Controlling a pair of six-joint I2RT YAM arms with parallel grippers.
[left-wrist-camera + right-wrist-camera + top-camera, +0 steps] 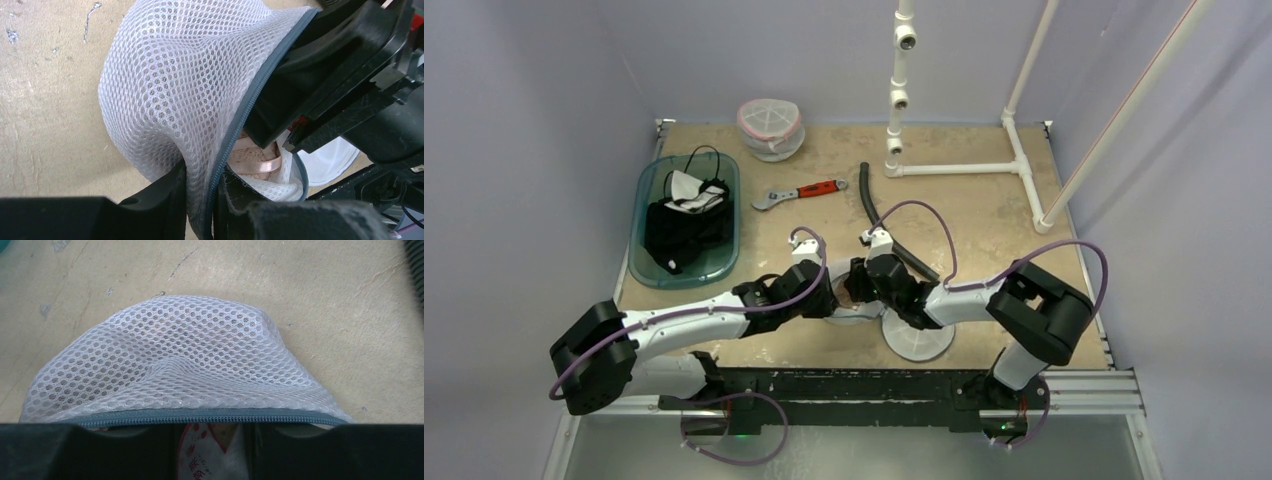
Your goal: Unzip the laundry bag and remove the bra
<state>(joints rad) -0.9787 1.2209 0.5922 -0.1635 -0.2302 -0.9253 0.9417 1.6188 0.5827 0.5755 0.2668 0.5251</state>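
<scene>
Left claw point(200, 197) of mine is clamped on the grey zipper edge point(235, 130) of the white mesh laundry bag point(165, 85), at the near middle of the tan table point(984, 215). Its mouth gapes, with the peach bra point(255, 162) showing inside, so removal is in hand. My right claw point(210, 440) sits in that mouth; gripping or not, I cannot tell. Next, I judge: pinch the bra and pull it out, left holding firm.

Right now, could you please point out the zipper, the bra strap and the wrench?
zipper point(200, 416): right wrist view, middle of the grey band.
bra strap point(255, 162): left wrist view, peach band inside the opening.
wrench point(796, 194): top external view, where red handle meets metal.
</scene>
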